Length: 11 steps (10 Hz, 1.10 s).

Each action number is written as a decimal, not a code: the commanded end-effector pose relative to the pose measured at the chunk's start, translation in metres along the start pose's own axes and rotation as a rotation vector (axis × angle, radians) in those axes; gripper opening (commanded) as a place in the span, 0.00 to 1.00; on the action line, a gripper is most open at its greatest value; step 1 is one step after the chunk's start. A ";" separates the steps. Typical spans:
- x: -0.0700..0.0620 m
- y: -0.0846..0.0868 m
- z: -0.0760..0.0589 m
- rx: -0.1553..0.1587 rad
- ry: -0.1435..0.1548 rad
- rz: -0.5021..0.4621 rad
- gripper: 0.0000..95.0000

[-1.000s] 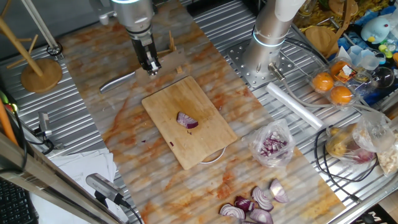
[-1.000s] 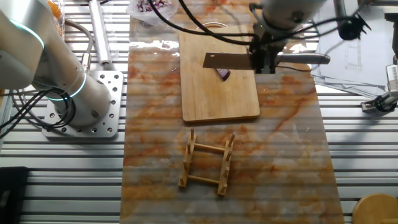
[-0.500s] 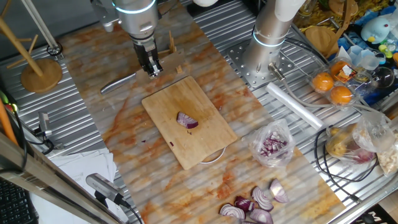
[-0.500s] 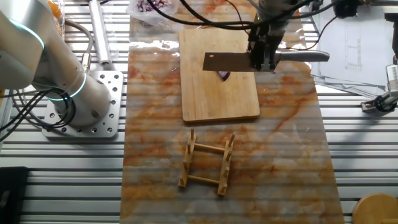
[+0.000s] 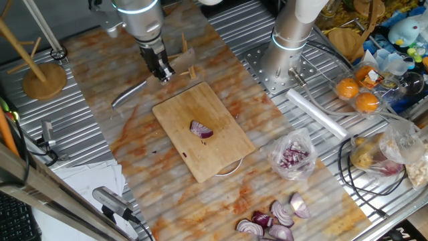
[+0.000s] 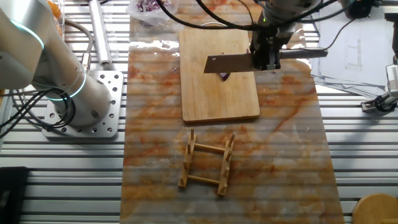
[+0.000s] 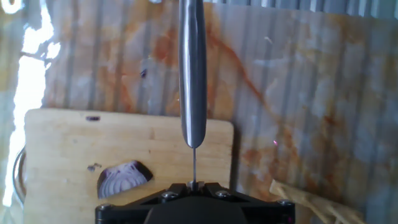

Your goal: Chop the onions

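Observation:
A small red-purple onion wedge lies near the middle of the wooden board. My gripper is shut on a knife, whose silver handle sticks out to the left. It hangs above the board's far corner. In the other fixed view the gripper holds the knife blade upright over the board, partly covering the wedge. In the hand view the wedge lies left of the gripper, and the handle points away.
A clear bag of purple bits and a group of bigger onion wedges lie right of the board. A small wooden rack stands near the board. A wooden stand and a second arm's base flank the mat.
My gripper and the knife have turned a little, and the handle has tilted slightly. The onion wedge has not moved.

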<state>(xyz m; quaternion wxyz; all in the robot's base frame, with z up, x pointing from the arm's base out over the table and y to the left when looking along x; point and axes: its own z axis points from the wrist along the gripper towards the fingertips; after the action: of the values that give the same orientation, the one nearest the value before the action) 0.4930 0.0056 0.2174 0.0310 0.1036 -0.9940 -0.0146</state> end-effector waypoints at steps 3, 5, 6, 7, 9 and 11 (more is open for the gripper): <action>0.000 0.001 0.000 -0.029 0.018 -0.041 0.00; -0.015 0.045 0.012 -0.027 0.019 -0.024 0.00; -0.017 0.056 0.018 -0.022 0.016 -0.010 0.00; -0.019 0.079 0.036 -0.016 0.001 0.012 0.00; -0.024 0.098 0.057 -0.012 -0.009 0.036 0.00; -0.033 0.124 0.080 -0.013 0.020 0.066 0.00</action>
<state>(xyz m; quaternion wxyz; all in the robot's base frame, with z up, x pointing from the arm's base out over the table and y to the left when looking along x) 0.4936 0.1336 0.1411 0.0354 0.0712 -0.9966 -0.0190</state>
